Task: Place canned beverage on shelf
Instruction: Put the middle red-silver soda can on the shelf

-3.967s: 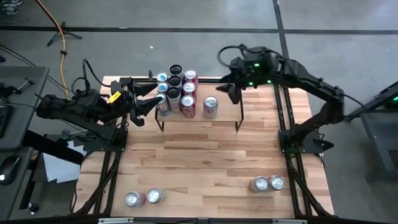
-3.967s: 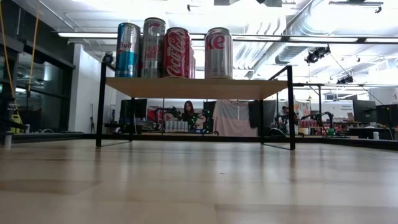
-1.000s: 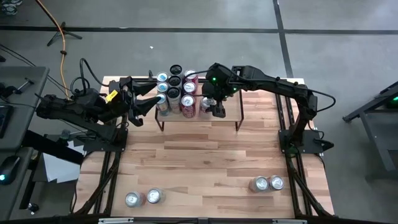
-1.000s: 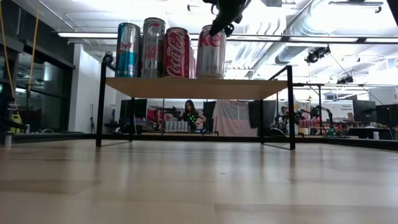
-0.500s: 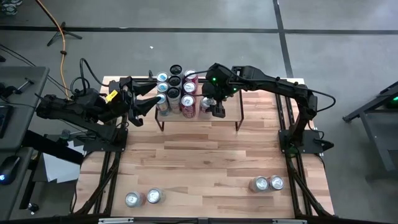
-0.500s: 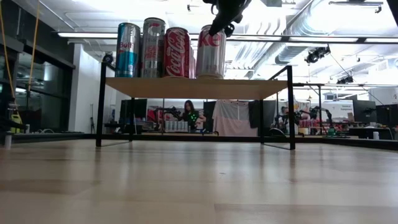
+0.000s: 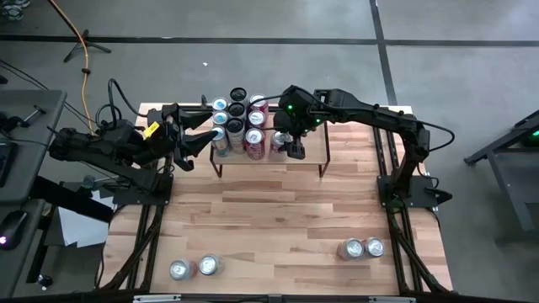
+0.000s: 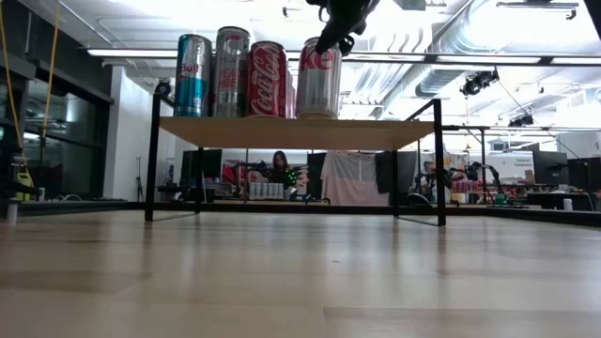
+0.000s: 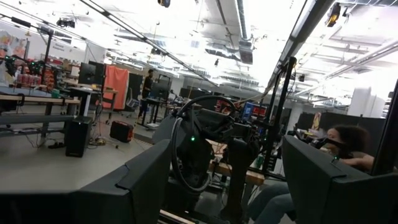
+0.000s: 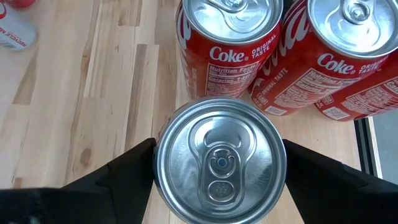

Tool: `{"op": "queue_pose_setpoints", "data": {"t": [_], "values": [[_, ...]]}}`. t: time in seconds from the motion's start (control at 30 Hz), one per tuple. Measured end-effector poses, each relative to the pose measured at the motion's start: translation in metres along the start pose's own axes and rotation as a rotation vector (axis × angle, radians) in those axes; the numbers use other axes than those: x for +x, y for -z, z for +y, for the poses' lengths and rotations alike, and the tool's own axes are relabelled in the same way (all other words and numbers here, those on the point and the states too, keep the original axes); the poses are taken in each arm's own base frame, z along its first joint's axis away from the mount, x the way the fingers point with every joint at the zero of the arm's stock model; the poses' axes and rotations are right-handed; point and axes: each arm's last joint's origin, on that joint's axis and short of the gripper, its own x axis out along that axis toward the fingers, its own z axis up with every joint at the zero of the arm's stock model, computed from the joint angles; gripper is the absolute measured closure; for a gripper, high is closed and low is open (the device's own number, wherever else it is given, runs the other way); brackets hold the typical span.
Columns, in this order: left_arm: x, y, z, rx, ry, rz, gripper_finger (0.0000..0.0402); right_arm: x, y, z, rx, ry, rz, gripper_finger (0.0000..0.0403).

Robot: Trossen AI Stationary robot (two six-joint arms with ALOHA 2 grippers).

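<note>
Nothing has moved in the last second — right claw (image 10: pixel 219 163) still sits over the silver Diet Coke can (image 10: pixel 219 160) on the shelf (image 7: pixel 307 151), fingers straddling it, can standing on the plank. Jaws open, can not gripped. Left claw (image 7: pixel 200 140) part open, empty, beside the shelf's can cluster (image 7: pixel 237 123). Four cans remain on the table (image 7: pixel 269 219).

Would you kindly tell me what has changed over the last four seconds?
The right end effector came down from above the shelf's right end, fingers now either side of the silver can. The left end effector and all other cans stayed put.
</note>
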Motion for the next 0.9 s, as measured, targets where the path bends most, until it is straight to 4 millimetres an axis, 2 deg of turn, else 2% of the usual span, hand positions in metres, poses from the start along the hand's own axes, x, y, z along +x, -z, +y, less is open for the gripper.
{"op": "queue_pose_setpoints", "data": {"t": [0.27,0.5,0.63,0.9], "values": [[0.000,0.000,0.000,0.000,0.000,0.000,0.0161,0.000,0.000,0.000,-0.002,-0.001,0.000,0.0093],[0.000,0.000,0.000,0.000,0.000,0.000,0.0161,-0.003,-0.001,0.000,-0.006,0.000,-0.015,0.0032],[0.000,0.000,0.000,0.000,0.000,0.000,0.0161,-0.004,-0.002,0.000,-0.017,0.001,-0.014,0.0013],[0.000,0.000,0.000,0.000,0.000,0.000,0.0161,-0.030,-0.011,-0.002,0.049,0.019,-0.060,0.0011]]}}
